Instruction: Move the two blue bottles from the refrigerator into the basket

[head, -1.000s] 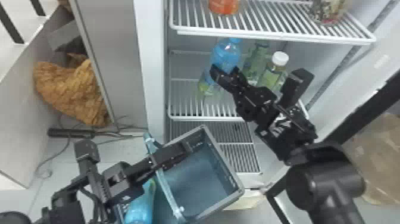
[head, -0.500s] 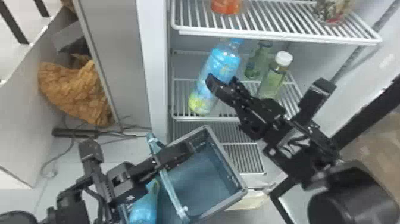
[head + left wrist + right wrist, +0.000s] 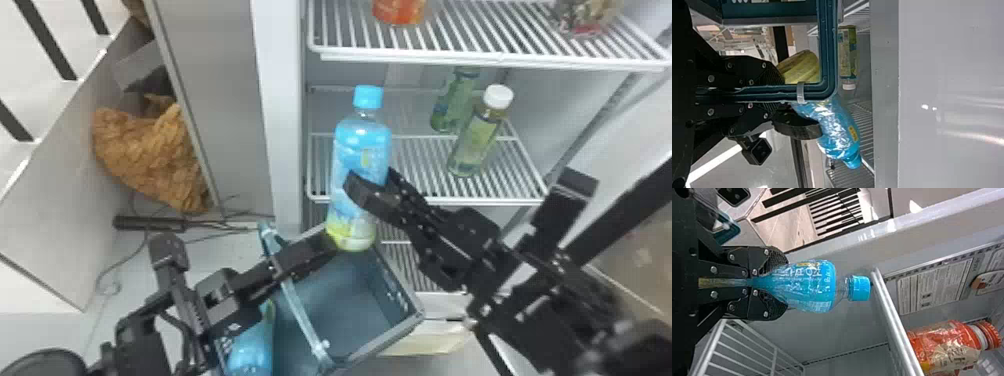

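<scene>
My right end effector (image 3: 783, 284) squeezes a tall blue plastic bottle (image 3: 362, 137), standing up. The dark blue-green plastic basket (image 3: 345, 300) is below it, toward my left end effector (image 3: 785, 92), which pinches the rim (image 3: 828, 51). I should go down and left.

Head view: right gripper (image 3: 367, 190) covers part of the upper blue bottle's (image 3: 357, 145) side; lower blue bottle (image 3: 250, 347) half lost behind the left gripper (image 3: 325, 242) and its arm and cut by the bottom edge, as is the basket (image 3: 395, 342); green bottle's (image 3: 450, 102) top hidden by the upper wire shelf (image 3: 492, 60), where an orange container (image 3: 398, 11) and a patterned package (image 3: 587, 17) run off the top, the latter's contents unclear. Right arm blurred near the lower right corner. Right wrist view: red-capped bottle's (image 3: 950, 344) base behind the shelf rim, posted sheet's (image 3: 934, 286) print too small.
</scene>
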